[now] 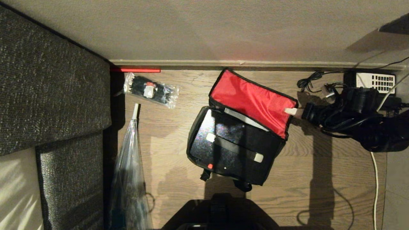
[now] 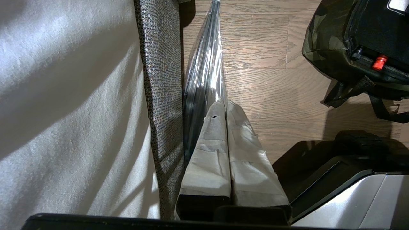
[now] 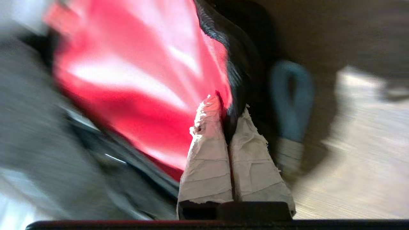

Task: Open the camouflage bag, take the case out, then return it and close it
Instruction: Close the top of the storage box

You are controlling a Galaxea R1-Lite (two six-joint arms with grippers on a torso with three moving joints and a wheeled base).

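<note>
Red lining shows under the camouflage bag's (image 1: 236, 140) raised lid, whose three-o'clock edge the right claw (image 1: 291, 111) grips. The glossy black case (image 1: 230, 145) lies inside the bag on the wooden floor (image 1: 319, 166). The left claw (image 2: 227, 108) hangs clenched and empty beside a clear umbrella (image 2: 204, 70) at nine o'clock.

Home living room, grey fabric sofa (image 1: 54, 86), wood-plank floor (image 1: 319, 172), skirting board (image 1: 223, 64), corded telephone (image 1: 375, 81) on floor
</note>
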